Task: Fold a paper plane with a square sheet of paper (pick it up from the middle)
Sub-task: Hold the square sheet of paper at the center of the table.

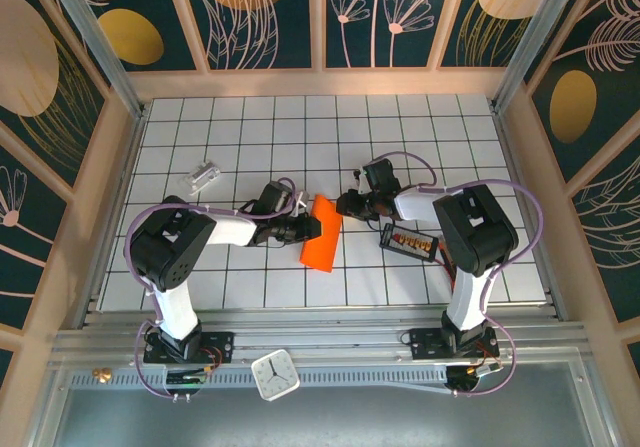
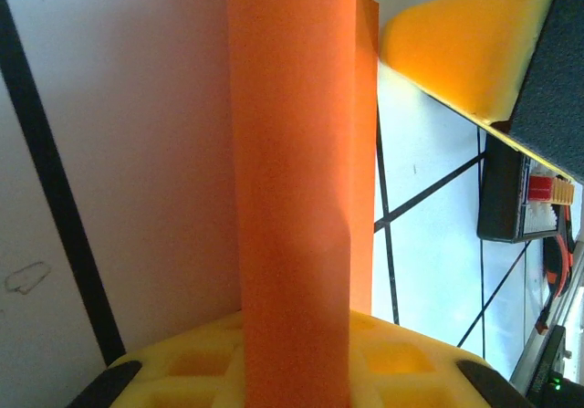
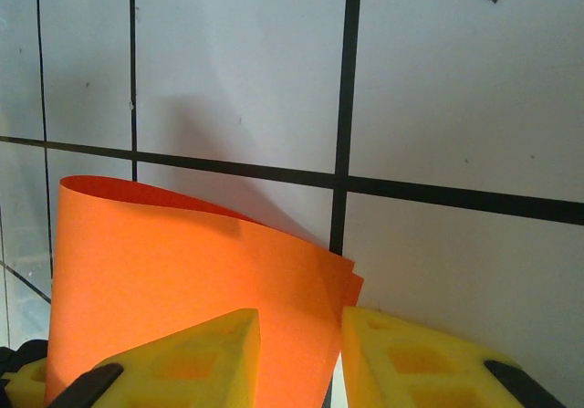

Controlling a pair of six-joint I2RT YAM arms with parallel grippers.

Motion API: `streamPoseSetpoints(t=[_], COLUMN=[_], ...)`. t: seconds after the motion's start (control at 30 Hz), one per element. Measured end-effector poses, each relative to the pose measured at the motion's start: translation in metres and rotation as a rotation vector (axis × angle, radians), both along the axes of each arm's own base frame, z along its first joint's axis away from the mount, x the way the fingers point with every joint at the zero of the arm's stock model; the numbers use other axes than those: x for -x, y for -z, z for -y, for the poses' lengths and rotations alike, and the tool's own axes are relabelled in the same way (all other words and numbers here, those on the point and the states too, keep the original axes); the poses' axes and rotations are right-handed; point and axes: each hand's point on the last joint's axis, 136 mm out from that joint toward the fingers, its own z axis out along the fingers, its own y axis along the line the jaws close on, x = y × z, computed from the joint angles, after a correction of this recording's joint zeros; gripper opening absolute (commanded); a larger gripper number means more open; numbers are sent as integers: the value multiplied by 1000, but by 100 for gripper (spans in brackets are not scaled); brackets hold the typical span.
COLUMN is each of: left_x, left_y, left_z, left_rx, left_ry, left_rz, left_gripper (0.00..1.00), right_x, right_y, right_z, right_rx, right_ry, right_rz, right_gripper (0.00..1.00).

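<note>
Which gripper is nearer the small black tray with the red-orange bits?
Right. The right gripper is just left of and beyond the black tray, at the orange paper's far corner; the left gripper is farther left, at the paper's left edge.

Square sheet of paper [image 1: 322,237]: bright orange, folded over, curled, mid-table.

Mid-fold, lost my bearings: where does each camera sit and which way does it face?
Top external: above and behind the bases, looking down on the grid table; both arms, left gripper and right gripper at the orange paper.
Left wrist: on that wrist, looking along its yellow fingers at the paper's long fold, black tray beyond.
Right wrist: on that wrist, looking past its yellow fingers at the paper's curled edge.
Shared: paper in all; tray in top and left-wrist.
</note>
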Motion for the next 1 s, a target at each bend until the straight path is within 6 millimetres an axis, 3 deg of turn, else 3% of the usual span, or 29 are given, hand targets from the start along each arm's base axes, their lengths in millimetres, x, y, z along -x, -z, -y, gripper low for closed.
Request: streamPoseSetpoints(t=[1.0], left_x=[1], left_y=[1], left_z=[0], left_rx=[-13], left_ry=[16], left_rz=[3], left_gripper=[23], right_x=[-1], right_y=[0], right_z=[0], right_rx=[-7], right_ry=[-2], right_rz=[-6], right_gripper=[31])
